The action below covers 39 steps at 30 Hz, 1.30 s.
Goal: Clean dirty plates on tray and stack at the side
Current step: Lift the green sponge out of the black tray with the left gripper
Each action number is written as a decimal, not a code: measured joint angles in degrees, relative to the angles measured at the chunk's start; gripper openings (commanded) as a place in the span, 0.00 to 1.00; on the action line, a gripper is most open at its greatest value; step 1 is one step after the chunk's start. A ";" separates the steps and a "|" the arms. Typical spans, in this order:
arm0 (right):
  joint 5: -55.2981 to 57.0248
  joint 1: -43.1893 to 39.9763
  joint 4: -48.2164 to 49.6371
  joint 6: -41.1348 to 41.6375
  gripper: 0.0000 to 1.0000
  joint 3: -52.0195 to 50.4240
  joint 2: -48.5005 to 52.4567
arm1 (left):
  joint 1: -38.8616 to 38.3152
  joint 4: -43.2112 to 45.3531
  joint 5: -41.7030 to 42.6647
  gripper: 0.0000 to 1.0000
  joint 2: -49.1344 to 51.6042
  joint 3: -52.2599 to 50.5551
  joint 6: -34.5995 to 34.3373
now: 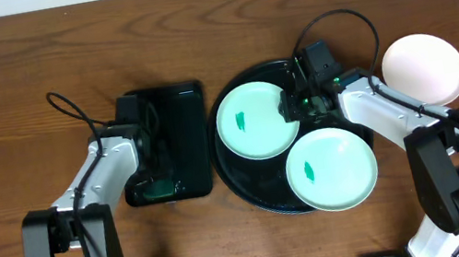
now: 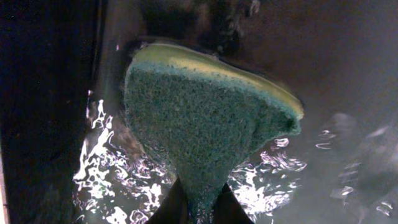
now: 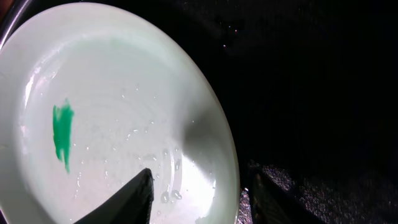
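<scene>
Two pale mint plates lie on the round black tray (image 1: 250, 195). The upper left plate (image 1: 252, 122) (image 3: 112, 124) and the lower right plate (image 1: 331, 167) each carry a small green smear. A white plate (image 1: 425, 68) rests on the table to the right of the tray. My right gripper (image 1: 295, 103) (image 3: 202, 177) is open and straddles the upper plate's right rim, one finger over the plate and one outside it. Over the small rectangular tray (image 1: 166, 111), my left gripper (image 1: 159, 182) (image 2: 202, 193) is shut on a green and yellow sponge (image 2: 205, 118), pinching its near end.
The rectangular tray's floor (image 2: 124, 180) glistens with water. Wooden table surrounds both trays. Cables loop above each arm.
</scene>
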 measured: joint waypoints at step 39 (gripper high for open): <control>-1.11 0.00 1.53 -0.17 0.45 -0.02 0.00 | -0.04 -2.97 1.51 0.07 -30.40 0.00 -0.02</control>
